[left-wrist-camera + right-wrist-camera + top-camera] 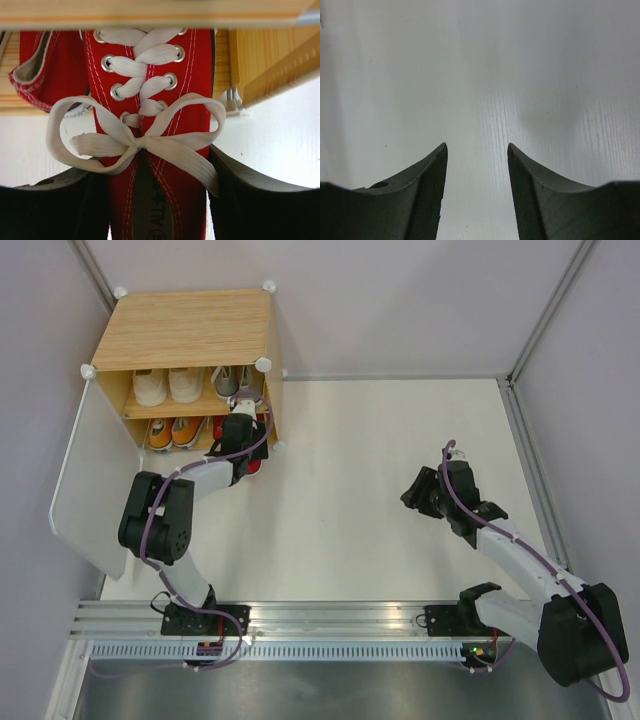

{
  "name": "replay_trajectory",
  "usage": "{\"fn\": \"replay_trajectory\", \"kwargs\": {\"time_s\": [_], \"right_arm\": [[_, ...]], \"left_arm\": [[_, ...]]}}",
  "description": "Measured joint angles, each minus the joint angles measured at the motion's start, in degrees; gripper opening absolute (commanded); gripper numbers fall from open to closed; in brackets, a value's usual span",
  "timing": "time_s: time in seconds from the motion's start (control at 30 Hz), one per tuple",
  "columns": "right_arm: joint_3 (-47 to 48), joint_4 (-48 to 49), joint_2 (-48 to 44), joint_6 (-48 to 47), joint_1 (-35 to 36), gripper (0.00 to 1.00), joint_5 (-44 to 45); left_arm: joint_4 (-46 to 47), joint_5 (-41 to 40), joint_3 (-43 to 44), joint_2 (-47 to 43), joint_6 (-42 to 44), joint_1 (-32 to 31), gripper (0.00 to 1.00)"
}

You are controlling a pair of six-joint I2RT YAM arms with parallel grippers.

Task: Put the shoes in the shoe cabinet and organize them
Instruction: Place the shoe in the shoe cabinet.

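Note:
The shoe cabinet (pixel 185 330) stands at the far left with its white door (pixel 85 490) swung open. Cream shoes (pixel 168 385) and a grey shoe (pixel 228 380) sit on the upper shelf, and orange shoes (pixel 172 430) on the lower left. My left gripper (pixel 240 432) reaches into the lower right compartment. In the left wrist view it (pixel 152 161) is shut on a red shoe (pixel 150 55), toe pointing inward under the shelf edge. A second red shoe (pixel 30 65) lies just left of it. My right gripper (pixel 412 496) (pixel 476 147) hangs open over bare table, holding nothing.
The cabinet's right wooden wall (pixel 265 55) stands close beside the held shoe. The white table (pixel 380 440) is walled at the back and sides. A metal rail (pixel 330 625) carrying both arm bases runs along the near edge.

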Motion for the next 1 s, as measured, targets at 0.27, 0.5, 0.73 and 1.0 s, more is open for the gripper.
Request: {"fn": "replay_trajectory", "kwargs": {"time_s": [0.27, 0.5, 0.73, 1.0], "right_arm": [[0.0, 0.0, 1.3, -0.3, 0.0, 0.56, 1.6], [0.0, 0.0, 1.4, -0.5, 0.0, 0.56, 2.1], [0.0, 0.0, 1.4, -0.5, 0.0, 0.56, 2.4], [0.0, 0.0, 1.4, -0.5, 0.0, 0.56, 2.4]], "left_arm": [[2.9, 0.5, 2.7, 3.3, 0.1, 0.8, 0.67], [7.0, 0.1, 2.8, 3.2, 0.1, 0.8, 0.94], [7.3, -0.1, 3.5, 3.2, 0.1, 0.8, 0.96], [6.9, -0.1, 0.0, -1.6, -0.3, 0.8, 0.95]]}}
